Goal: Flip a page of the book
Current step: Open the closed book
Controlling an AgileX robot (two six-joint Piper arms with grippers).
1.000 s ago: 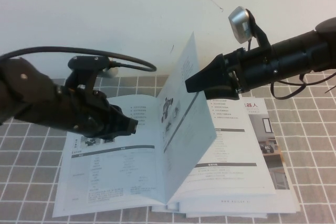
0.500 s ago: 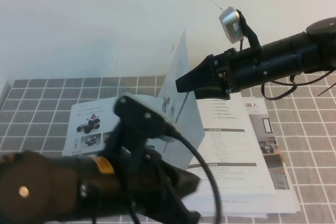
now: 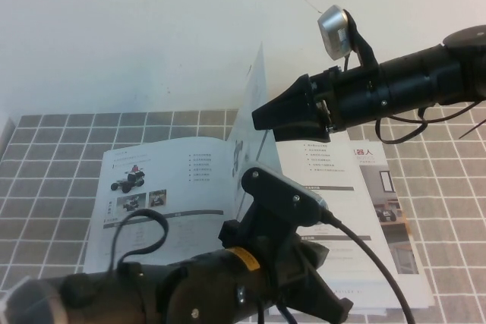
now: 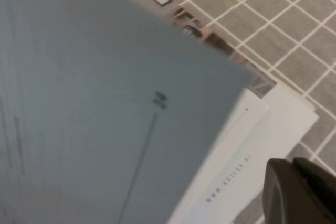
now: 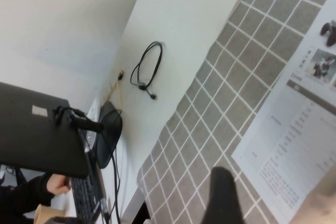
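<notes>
White and glossy, the book (image 3: 159, 187) lies open on a grey checked cloth (image 3: 61, 149) ruled with pale lines, under a plain white wall. Its left-hand leaf lies flat, printed with a small dark-and-red wheeled robot, two little photos beneath it and a table under a dark header bar. The right-hand side shows fine text, dark bars and a photo near its outer edge, with further sheets fanned out under it at the near corner.

The page (image 3: 254, 100) stands nearly upright above the spine, tilted a little toward the right-hand side; its visible face is white with faint print and a small dark robot picture low down. The right gripper (image 3: 266, 115) reaches in from the right and meets the page at its upper part. Its black fingers are still open at the sheet, closing but not yet pinching it.

The left gripper (image 3: 334, 309) sits low in the foreground, over the near right corner of the book, on a dark arm that fills the bottom of the high view. In the left wrist view a pale leaf (image 4: 105, 103) fills most of the picture, with one dark fingertip (image 4: 294, 192) just off the book's corner; whether these fingers are open or closed cannot be told.
</notes>
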